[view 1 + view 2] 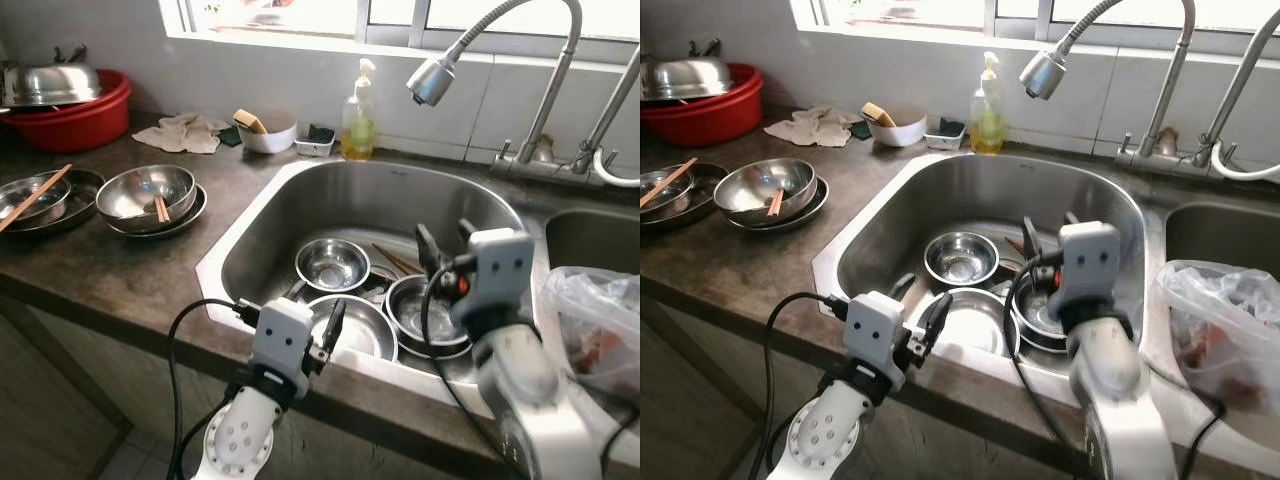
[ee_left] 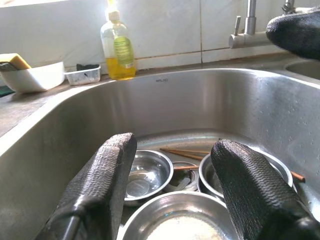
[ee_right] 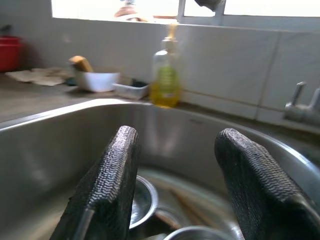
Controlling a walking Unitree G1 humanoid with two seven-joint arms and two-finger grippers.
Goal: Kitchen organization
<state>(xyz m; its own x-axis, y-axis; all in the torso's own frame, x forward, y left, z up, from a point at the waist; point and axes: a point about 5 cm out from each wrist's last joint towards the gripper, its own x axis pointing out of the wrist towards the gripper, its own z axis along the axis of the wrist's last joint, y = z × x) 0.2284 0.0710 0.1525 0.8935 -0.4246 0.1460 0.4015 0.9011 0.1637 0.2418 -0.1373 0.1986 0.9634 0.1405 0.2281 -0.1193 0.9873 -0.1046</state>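
Observation:
Three steel bowls lie in the sink (image 1: 250, 232): a small one (image 1: 333, 265) at the back, a wider one (image 1: 362, 330) at the front and a dark-rimmed one (image 1: 425, 312) on the right. Brown chopsticks (image 1: 396, 260) rest among them. My left gripper (image 1: 315, 308) is open at the sink's front rim, just above the front bowl. Higher over the right-hand bowl, my right gripper (image 1: 447, 240) is also open. Neither holds anything. In the left wrist view the bowls (image 2: 145, 175) lie between and beyond the fingers (image 2: 100, 190).
A faucet head (image 1: 432, 82) hangs over the sink. A soap bottle (image 1: 359, 115) and a white bowl with a sponge (image 1: 266, 135) stand behind. Bowls with chopsticks (image 1: 150, 195), a red basin (image 1: 75, 118) and a cloth (image 1: 186, 132) occupy the left counter. A plastic bag (image 1: 600, 325) sits on the right.

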